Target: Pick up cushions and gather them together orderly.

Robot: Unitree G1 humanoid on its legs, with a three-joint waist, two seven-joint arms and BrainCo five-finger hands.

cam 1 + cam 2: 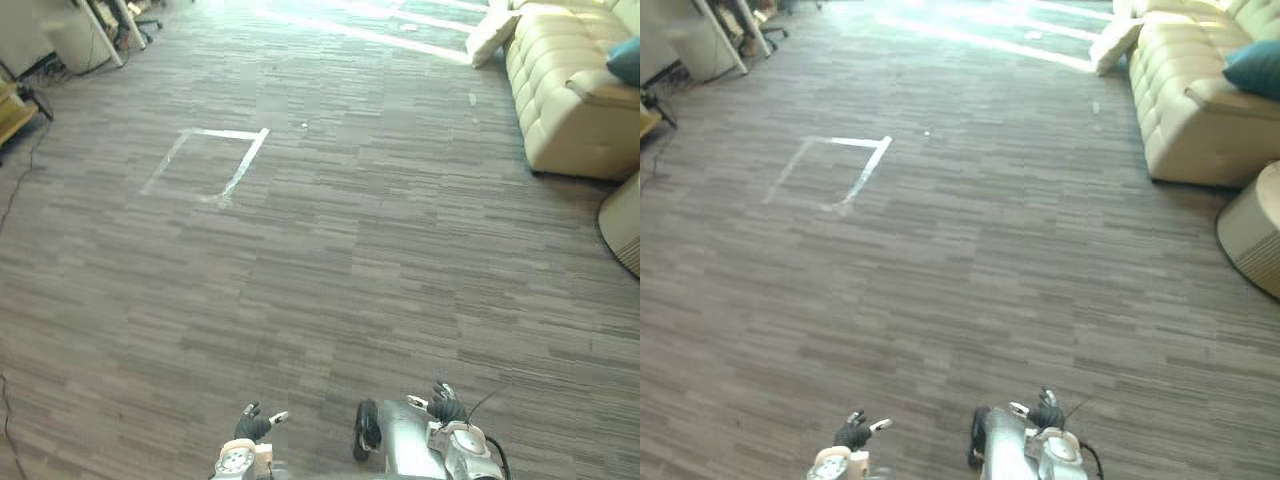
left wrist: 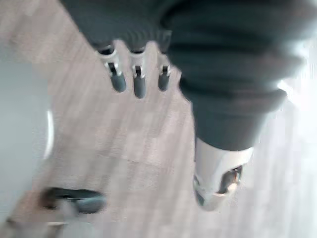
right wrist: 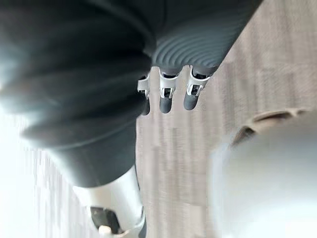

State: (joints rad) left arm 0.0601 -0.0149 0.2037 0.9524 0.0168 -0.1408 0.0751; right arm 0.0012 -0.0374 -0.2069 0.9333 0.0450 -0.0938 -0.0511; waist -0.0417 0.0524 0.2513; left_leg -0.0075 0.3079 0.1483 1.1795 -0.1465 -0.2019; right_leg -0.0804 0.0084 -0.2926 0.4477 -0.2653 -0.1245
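Note:
A cream cushion [image 1: 492, 35] leans against the far end of the cream sofa [image 1: 565, 95] at the upper right. A teal cushion [image 1: 1257, 66] lies on the sofa seat at the right edge. Both of my hands hang low at the bottom of the head views, far from the cushions. The left hand [image 1: 252, 425] is left of centre and the right hand [image 1: 445, 405] is right of centre. In the left wrist view the left hand [image 2: 133, 82] has relaxed fingers over bare carpet and holds nothing. The right hand [image 3: 167, 96] looks the same in the right wrist view.
A white tape square [image 1: 210, 160] is marked on the grey striped carpet ahead to the left. A round beige pouf [image 1: 1252, 240] stands at the right edge in front of the sofa. Desk legs and a chair base [image 1: 105, 30] stand at the far left.

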